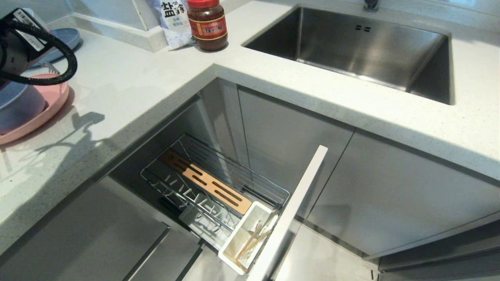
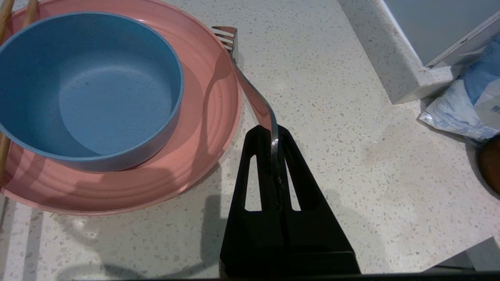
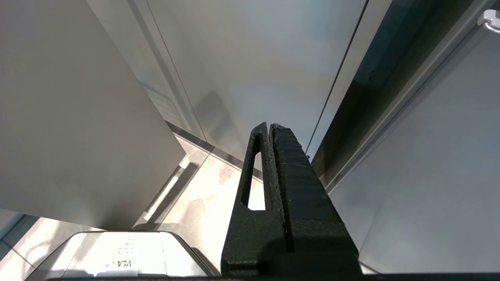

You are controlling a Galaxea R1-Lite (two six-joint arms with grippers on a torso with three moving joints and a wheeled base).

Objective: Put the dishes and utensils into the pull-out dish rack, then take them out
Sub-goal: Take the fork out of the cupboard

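My left gripper (image 2: pixel 272 130) is shut on the handle of the steel fork (image 2: pixel 250 89). The fork's tines point over the rim of the pale-pink plate (image 2: pixel 211 117). The blue-grey bowl (image 2: pixel 90 86) sits on that plate, with wooden chopsticks (image 2: pixel 5 15) lying beside it. In the head view the plate (image 1: pixel 47 113) and bowl (image 1: pixel 19 109) are on the counter at far left, under my left arm (image 1: pixel 23 43). The pull-out dish rack (image 1: pixel 273 193) stands open below; light wooden sticks (image 1: pixel 252 240) rest in its white cup (image 1: pixel 234 253). My right gripper (image 3: pixel 270 125) hangs shut and empty by the cabinet fronts.
A steel sink (image 1: pixel 351 47) is set in the counter at back right. A red-lidded jar (image 1: pixel 207 25) and a salt bag (image 1: pixel 174 19) stand in the corner, with a blue plate (image 1: pixel 66 39) behind my left arm. The rack's wooden block (image 1: pixel 207 181) and pale front panel (image 1: pixel 293 210) jut out.
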